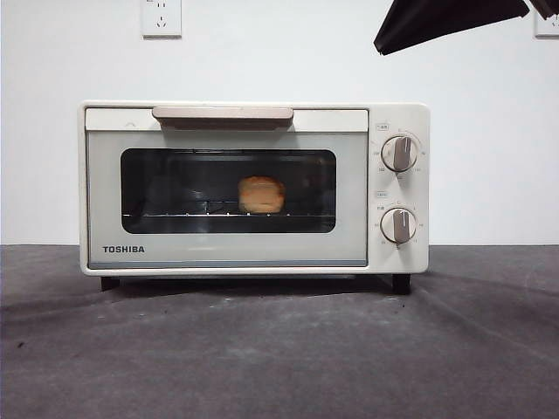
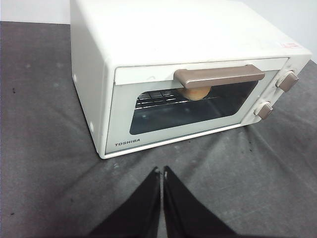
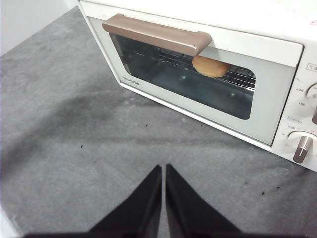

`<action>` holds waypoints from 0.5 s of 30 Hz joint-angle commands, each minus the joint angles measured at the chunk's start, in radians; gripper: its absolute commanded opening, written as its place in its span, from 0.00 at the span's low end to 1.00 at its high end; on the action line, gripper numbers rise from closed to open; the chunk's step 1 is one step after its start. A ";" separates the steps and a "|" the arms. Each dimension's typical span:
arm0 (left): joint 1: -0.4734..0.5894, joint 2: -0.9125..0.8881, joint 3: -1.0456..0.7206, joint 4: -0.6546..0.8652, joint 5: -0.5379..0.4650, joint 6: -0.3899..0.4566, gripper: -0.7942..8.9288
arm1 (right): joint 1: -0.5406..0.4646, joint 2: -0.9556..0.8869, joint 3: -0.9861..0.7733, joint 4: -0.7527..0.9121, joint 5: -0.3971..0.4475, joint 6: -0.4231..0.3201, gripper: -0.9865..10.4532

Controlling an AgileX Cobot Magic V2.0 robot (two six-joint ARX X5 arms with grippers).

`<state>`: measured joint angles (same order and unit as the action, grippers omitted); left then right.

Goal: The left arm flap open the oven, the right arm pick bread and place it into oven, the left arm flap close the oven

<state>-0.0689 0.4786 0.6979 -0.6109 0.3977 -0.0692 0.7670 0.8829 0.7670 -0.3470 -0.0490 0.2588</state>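
Front view first: the oven [image 1: 253, 188] sits square on the grey table [image 1: 279, 349], cream-white and boxy, door shut flat against its face. The beige handle [image 1: 223, 114] runs along the top of the door, TOSHIBA is printed at the lower left corner, and two round knobs [image 1: 399, 154] stack on the right panel. Behind the dark glass, there's the bread [image 1: 261, 195], a golden-orange lump seen end-on, sitting on the wire rack [image 1: 192, 214] just right of the window's middle. One black arm tip [image 1: 445, 19] pokes in at the top right, well above the oven; it's the right arm. A wall socket [image 1: 162, 17] shows up top.

Over to the left wrist view: the left gripper [image 2: 162, 171] hangs above bare cloth in front of the oven, well clear of the door, its jaws pressed together with only a hairline slit between them, holding nothing. The bread [image 2: 194, 92] peeks out just under the handle [image 2: 219, 76], pale gold on the rack.

Right wrist view now: the right gripper [image 3: 163, 167] also hovers off the oven's front, jaws pressed together, empty. Through the glass the bread [image 3: 210, 66] looks rounded, orange-crusted, resting on the rack beyond the handle's end.
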 commanded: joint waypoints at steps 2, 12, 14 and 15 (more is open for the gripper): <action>-0.002 0.003 0.014 0.005 0.000 0.008 0.10 | 0.011 0.004 0.009 0.011 0.004 -0.008 0.09; 0.005 -0.009 0.013 0.045 -0.002 0.061 0.10 | 0.011 0.004 0.009 0.011 0.004 -0.008 0.09; 0.024 -0.033 0.010 0.078 -0.010 0.096 0.11 | 0.011 0.004 0.009 0.011 0.004 -0.008 0.09; 0.035 -0.049 0.006 0.093 -0.018 0.103 0.11 | 0.011 0.004 0.009 0.011 0.004 -0.008 0.09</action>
<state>-0.0380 0.4393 0.6975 -0.5377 0.3855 -0.0082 0.7670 0.8829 0.7670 -0.3470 -0.0490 0.2584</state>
